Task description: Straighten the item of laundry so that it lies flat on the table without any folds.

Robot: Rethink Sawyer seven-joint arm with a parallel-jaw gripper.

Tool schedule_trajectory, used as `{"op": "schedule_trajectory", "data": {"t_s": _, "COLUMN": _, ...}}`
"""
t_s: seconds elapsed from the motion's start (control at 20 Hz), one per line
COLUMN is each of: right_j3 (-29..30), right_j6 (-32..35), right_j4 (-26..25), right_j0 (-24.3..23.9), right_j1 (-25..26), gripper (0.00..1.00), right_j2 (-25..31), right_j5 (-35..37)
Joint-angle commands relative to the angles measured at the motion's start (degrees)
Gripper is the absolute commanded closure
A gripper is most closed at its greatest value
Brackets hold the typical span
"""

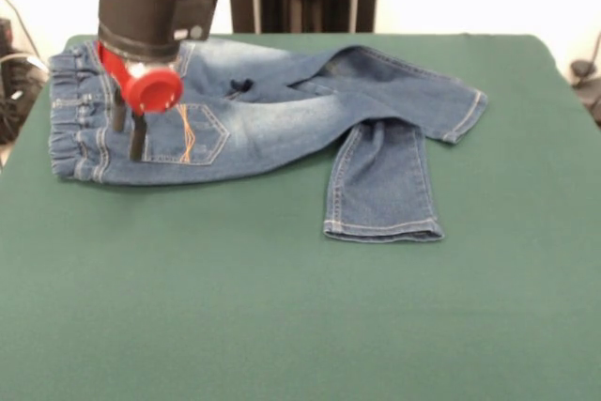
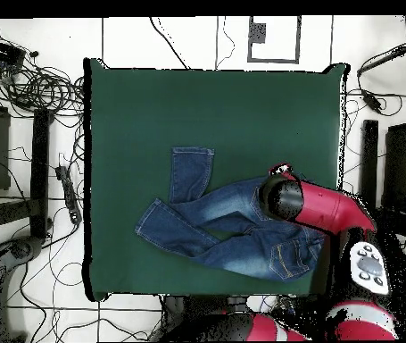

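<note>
- The jeans (image 1: pixel 272 115) lie toward the pedestal side of the green counter (image 1: pixel 282 326), with the gathered waistband reaching close to one side edge of the counter.
- The broad stretch of counter on the camera side of the jeans in the front view is bare green cloth.
- One leg runs out straight from the seat; the other is bent under it and folds back so that its hem (image 1: pixel 383 229) points toward the bare stretch.
- The cloth is bunched and creased where the two legs meet.
- The fingers (image 1: pixel 127 129) hang over the waistband end of the jeans, just beside the orange-stitched pocket (image 1: pixel 188 133).
- Two dark prongs show below the red wrist, standing slightly apart with nothing seen between them; whether their tips touch the denim I cannot tell.
- In the overhead view the red arm (image 2: pixel 318 204) covers the waistband end of the jeans (image 2: pixel 224 223).
- Around the counter (image 2: pixel 215 107) lies a pale tiled floor with cables (image 2: pixel 37 89) beyond the side edge farthest from the waistband.
</note>
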Motion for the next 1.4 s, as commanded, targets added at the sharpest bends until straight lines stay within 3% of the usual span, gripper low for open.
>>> {"op": "schedule_trajectory", "data": {"t_s": 0.05, "right_j3": -7.48, "right_j6": 8.1, "right_j4": 3.13, "right_j0": 3.63, "right_j1": 13.07, "gripper": 0.0, "right_j2": -2.03, "right_j5": 4.22}}
{"op": "schedule_trajectory", "data": {"t_s": 0.25, "right_j3": -8.41, "right_j6": 8.83, "right_j4": 4.22, "right_j0": 4.23, "right_j1": 15.78, "gripper": 0.0, "right_j2": -3.12, "right_j5": 3.06}}
{"op": "schedule_trajectory", "data": {"t_s": 0.75, "right_j3": -7.81, "right_j6": 7.32, "right_j4": 6.17, "right_j0": 5.14, "right_j1": 15.28, "gripper": 0.0, "right_j2": -4.05, "right_j5": 5.5}}
{"op": "schedule_trajectory", "data": {"t_s": 0.85, "right_j3": -8.51, "right_j6": 6.67, "right_j4": 6.26, "right_j0": 4.17, "right_j1": 17.27, "gripper": 0.0, "right_j2": -3.07, "right_j5": 2.11}}
{"op": "schedule_trajectory", "data": {"t_s": 0.95, "right_j3": -9.83, "right_j6": 5.98, "right_j4": 5.73, "right_j0": 1.99, "right_j1": 19.89, "gripper": 0.0, "right_j2": -0.41, "right_j5": -5.69}}
{"op": "schedule_trajectory", "data": {"t_s": 1.0, "right_j3": -9.98, "right_j6": 5.65, "right_j4": 4.47, "right_j0": -0.63, "right_j1": 21.07, "gripper": 0.0, "right_j2": 3.14, "right_j5": -14.38}}
{"op": "schedule_trajectory", "data": {"t_s": 1.1, "right_j3": -11.9, "right_j6": 6.02, "right_j4": 1.61, "right_j0": -2.23, "right_j1": 23.29, "gripper": 0.0, "right_j2": 5.18, "right_j5": -26.2}}
{"op": "schedule_trajectory", "data": {"t_s": 1.25, "right_j3": -13.25, "right_j6": 6.59, "right_j4": 0.62, "right_j0": -2.24, "right_j1": 24.51, "gripper": 0.0, "right_j2": 5.47, "right_j5": -32.75}}
{"op": "schedule_trajectory", "data": {"t_s": 1.4, "right_j3": -11.92, "right_j6": 5.91, "right_j4": -2.05, "right_j0": -4.7, "right_j1": 22.79, "gripper": 0.0, "right_j2": 10.12, "right_j5": -33.1}}
